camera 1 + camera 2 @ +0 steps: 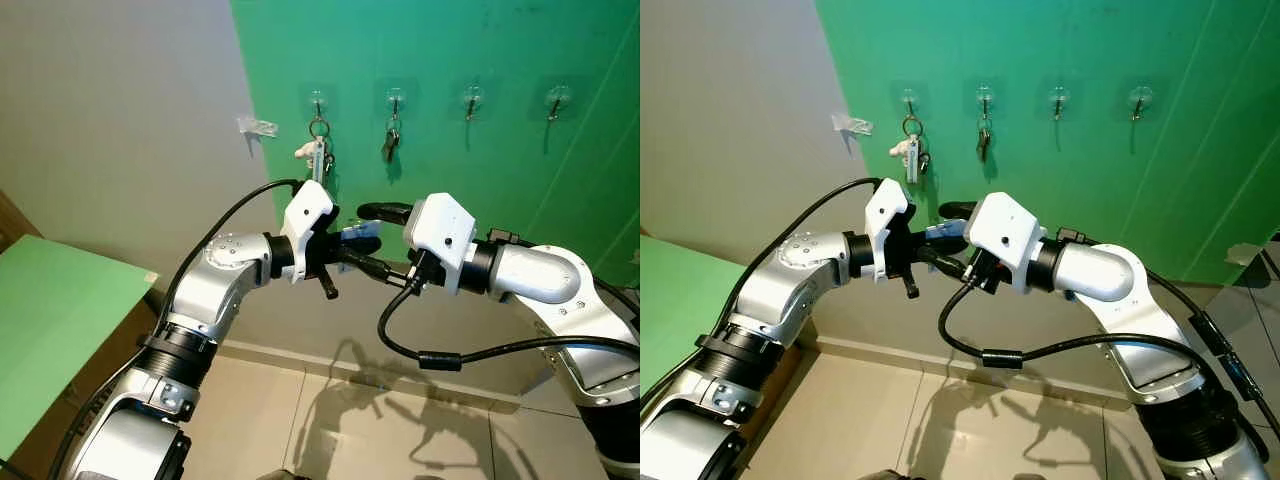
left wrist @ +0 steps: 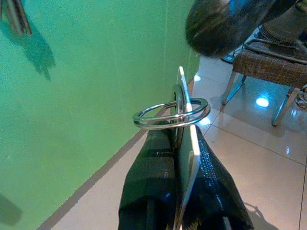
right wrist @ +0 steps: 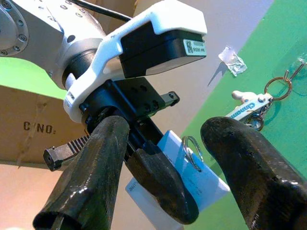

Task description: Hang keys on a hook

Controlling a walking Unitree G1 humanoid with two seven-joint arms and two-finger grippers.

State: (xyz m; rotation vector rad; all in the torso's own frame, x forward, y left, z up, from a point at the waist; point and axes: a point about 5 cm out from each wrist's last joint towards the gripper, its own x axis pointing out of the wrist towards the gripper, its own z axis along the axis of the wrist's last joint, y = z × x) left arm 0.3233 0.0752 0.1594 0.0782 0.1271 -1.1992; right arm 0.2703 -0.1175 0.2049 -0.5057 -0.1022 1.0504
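So the left gripper (image 2: 180,158) has its two black fingers pressed together on a flat white card tag (image 3: 192,179), pinching it edge-on, and a silver key ring (image 2: 171,114) sticks out just past the fingertips, lying roughly flat across the top of the tag. That's the task's keys bit: held in the left claw, up in the air in front of the wall, not on any hook.

Right across from it is the right gripper (image 3: 165,177), fingers spread wide. One finger sits on each side of the left claw's tip, so the tag and ring are between them, but neither finger looks like it's touching the tag. From the head cameras the two claws meet tip to tip at about the same height, the arms coming in from either side.

Beyond the claws is a green wall panel (image 1: 500,100) with a row of four clear hooks. The first hook (image 1: 317,100), above and just behind the left claw, already has a ring with a white tag hanging (image 1: 318,150). The second hook (image 1: 395,99) holds a dark key (image 1: 390,143). The third hook (image 1: 472,98) and fourth hook (image 1: 557,97) are bare, off past the right claw's side. Left of the green panel, the wall is grey, with a small clear piece of tape stuck to it.
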